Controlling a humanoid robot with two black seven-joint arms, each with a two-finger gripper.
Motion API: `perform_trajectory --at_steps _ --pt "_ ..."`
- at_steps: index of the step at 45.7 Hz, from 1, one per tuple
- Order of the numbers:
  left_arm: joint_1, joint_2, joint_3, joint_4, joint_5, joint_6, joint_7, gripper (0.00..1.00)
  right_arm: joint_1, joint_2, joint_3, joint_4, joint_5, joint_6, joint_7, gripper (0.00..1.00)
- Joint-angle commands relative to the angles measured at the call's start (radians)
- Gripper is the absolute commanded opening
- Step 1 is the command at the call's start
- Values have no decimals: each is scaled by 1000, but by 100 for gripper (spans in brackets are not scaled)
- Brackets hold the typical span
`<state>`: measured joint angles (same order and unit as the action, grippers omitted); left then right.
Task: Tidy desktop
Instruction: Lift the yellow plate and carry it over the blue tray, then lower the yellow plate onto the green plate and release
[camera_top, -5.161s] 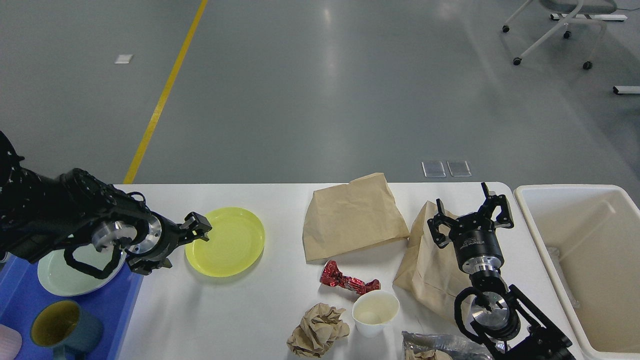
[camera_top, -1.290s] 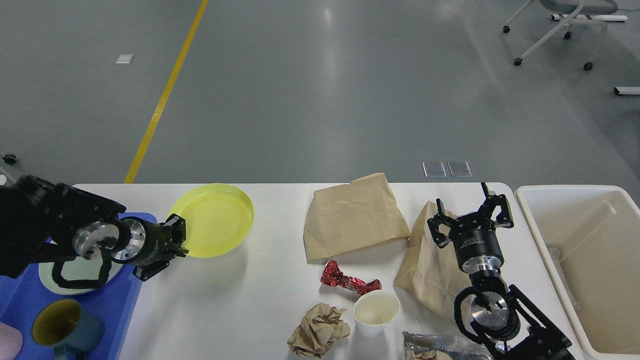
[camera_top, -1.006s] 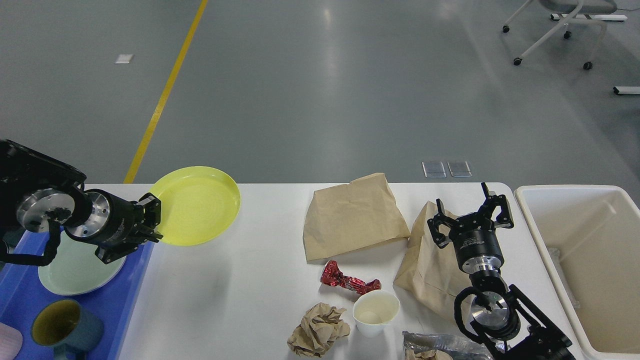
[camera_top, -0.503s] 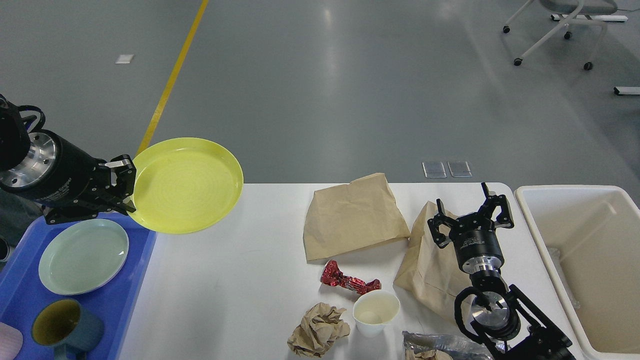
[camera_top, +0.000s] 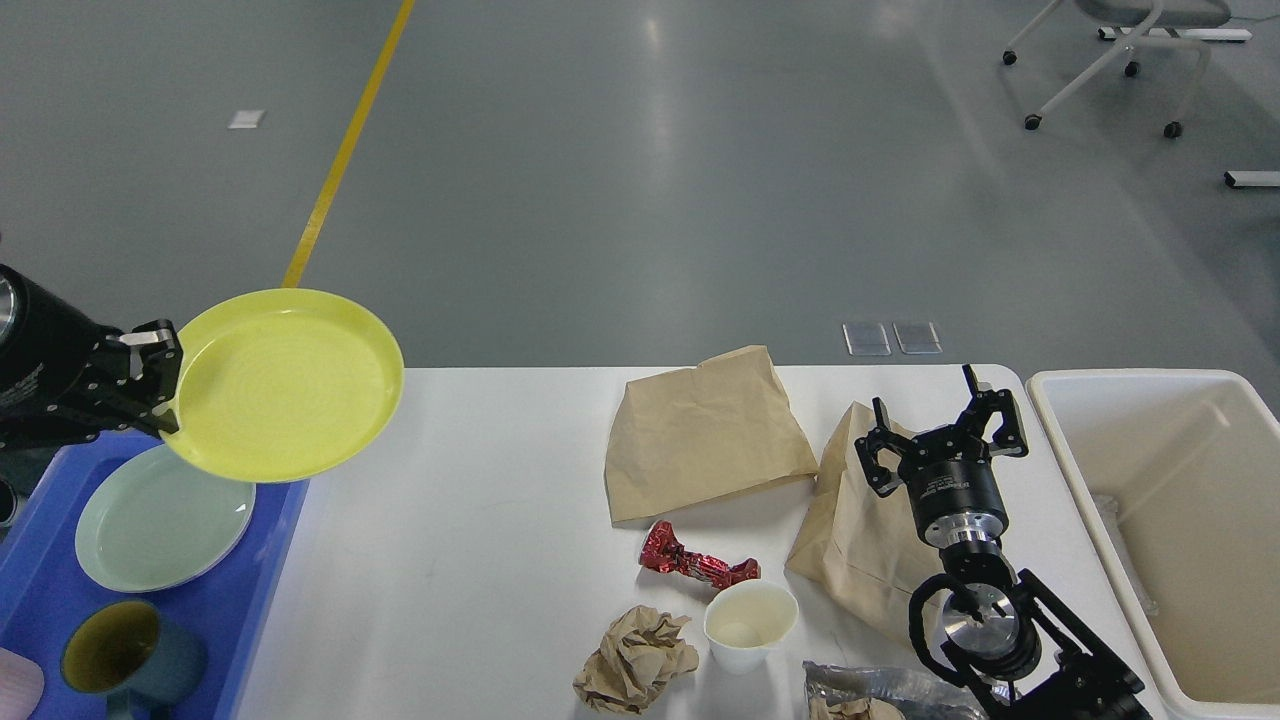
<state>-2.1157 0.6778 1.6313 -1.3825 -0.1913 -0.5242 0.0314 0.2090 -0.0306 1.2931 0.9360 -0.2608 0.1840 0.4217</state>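
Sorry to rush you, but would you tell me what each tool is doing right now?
Left tool: closed on the rim of the yellow plate, held in the air.
Right tool: open, holding nothing, over a brown paper bag.

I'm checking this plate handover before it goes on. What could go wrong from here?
The left gripper pinches the yellow plate only at its rim, held in the air, so it might tip or slip. It hangs partly over the pale green plate in the blue tray; a drop could knock that plate.
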Motion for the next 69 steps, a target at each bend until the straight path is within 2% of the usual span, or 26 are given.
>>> perform_trajectory --at_steps 1,4,8,16,21,29,49,69 --pt "204 80 -88 172 7 -7 -2 0 0 0 0 0 0 0 0 100" --pt "310 118 -125 269 -2 -8 -4 0 0 0 0 0 0 0 0 100" --pt "471 151 -244 399 -2 -10 8 0 0 0 0 0 0 0 0 100" --pt "730 155 -444 631 6 -10 12 0 0 0 0 0 0 0 0 100" --pt "836 154 -566 706 7 -7 13 0 0 0 0 0 0 0 0 100" --pt "870 144 -625 712 3 18 77 0 0 0 0 0 0 0 0 100" --pt "1017 86 -714 749 6 102 84 0 0 1 0 0 0 0 0 100" --pt "1043 80 -742 778 4 127 74 1 0 0 0 0 0 0 0 100"
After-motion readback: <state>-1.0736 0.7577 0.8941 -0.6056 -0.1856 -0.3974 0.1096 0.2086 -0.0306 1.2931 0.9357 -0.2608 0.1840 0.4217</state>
